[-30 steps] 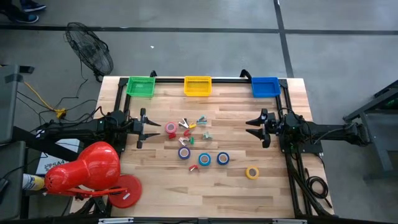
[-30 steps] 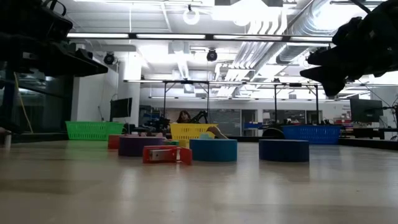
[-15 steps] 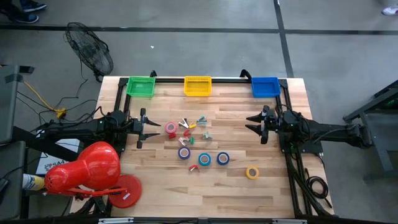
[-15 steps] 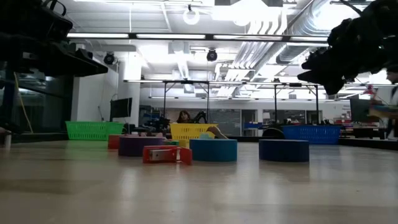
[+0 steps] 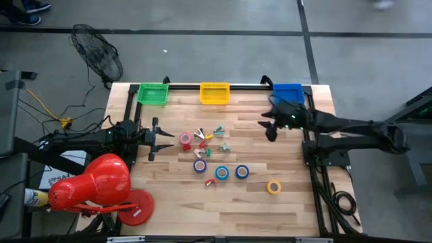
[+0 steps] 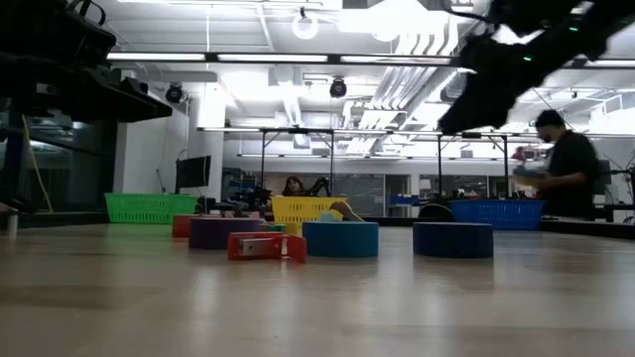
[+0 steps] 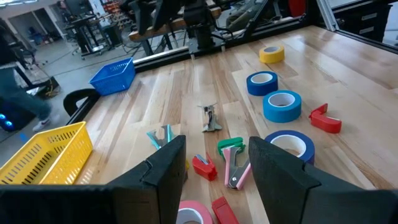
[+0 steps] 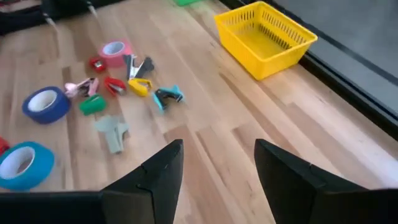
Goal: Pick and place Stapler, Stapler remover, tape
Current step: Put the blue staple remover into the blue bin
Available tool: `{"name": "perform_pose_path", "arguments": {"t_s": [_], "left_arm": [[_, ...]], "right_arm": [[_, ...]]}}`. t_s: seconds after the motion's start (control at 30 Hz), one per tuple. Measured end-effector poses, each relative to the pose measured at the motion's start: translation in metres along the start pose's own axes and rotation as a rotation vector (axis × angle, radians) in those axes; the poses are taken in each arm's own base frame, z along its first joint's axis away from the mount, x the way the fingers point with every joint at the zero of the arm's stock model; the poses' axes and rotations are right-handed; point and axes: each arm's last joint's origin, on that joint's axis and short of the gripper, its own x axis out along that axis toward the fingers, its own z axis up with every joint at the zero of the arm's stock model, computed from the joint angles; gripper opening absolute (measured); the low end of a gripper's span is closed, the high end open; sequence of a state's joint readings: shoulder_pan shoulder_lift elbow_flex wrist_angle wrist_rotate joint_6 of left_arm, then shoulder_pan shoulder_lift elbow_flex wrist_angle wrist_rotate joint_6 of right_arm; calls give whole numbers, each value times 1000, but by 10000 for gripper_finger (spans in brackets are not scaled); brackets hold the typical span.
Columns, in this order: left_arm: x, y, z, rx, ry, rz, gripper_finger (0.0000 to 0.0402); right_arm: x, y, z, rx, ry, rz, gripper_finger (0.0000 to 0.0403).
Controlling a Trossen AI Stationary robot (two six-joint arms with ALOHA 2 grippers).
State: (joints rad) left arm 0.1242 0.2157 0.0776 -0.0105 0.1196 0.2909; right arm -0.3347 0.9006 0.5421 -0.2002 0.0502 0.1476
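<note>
Several tape rolls lie flat on the wooden table: pink-red (image 5: 186, 140), purple-blue (image 5: 200, 165), two blue (image 5: 222, 173) (image 5: 241, 172) and yellow (image 5: 273, 187). Small coloured staplers and staple removers (image 5: 209, 138) lie scattered between the rolls. My left gripper (image 5: 154, 138) is open, just left of the pink-red roll, and touches nothing. In the left wrist view its fingers (image 7: 165, 168) frame the cluster (image 7: 231, 149). My right gripper (image 5: 270, 125) is open in the air, right of the cluster. The right wrist view looks past it (image 8: 217, 168) at the pieces (image 8: 140, 84).
Three baskets stand along the far edge: green (image 5: 153, 93), yellow (image 5: 214, 92) and blue (image 5: 287, 93). Bare wood lies near the near edge and between the cluster and the right arm. A red object (image 5: 94, 182) sits off the near left corner. A person (image 6: 566, 169) stands in the room behind.
My right gripper has moved up, toward the far edge and toward the table's left, nearer the blue basket, staying open. A person has walked into the low view behind the table. The left arm and the things on the table have stayed put.
</note>
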Motion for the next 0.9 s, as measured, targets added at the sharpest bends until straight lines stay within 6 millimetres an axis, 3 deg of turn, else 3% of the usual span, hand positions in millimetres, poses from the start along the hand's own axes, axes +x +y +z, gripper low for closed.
{"name": "perform_pose_path", "arguments": {"t_s": [0.43, 0.7, 0.9], "left_arm": [[0, 0, 0, 0, 0, 0, 172], [0, 0, 0, 0, 0, 0, 172], [0, 0, 0, 0, 0, 0, 172]], "right_arm": [[55, 16, 69, -172, 182, -6, 190], [102, 25, 86, -344, 288, 90, 197], [132, 35, 89, -455, 315, 185, 248]]}}
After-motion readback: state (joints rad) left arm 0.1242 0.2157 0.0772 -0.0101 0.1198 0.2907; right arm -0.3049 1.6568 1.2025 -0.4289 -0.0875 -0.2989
